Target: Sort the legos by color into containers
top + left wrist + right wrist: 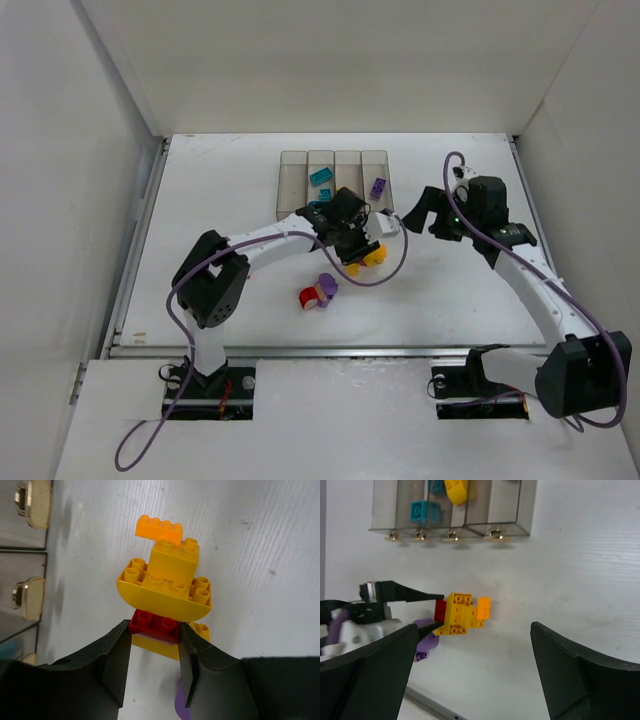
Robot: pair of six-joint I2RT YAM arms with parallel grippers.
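My left gripper (154, 630) is shut on the red brick (154, 624) at the base of a lego clump. Yellow bricks (165, 587) and a small orange one (159, 528) are stacked on it. From above, this clump (370, 257) sits just in front of the containers (292, 170), at the left gripper (355, 247). My right gripper (425, 212) stands open, a little to the right of the clump (461, 613), with nothing between its fingers (585, 675). A red and purple clump (318, 293) lies nearer the arms.
The containers (492, 505) hold teal bricks (320, 177) in the second bin, a purple brick (377, 187) in the fourth and a yellow brick (456, 490). White walls close in the table on both sides and at the back.
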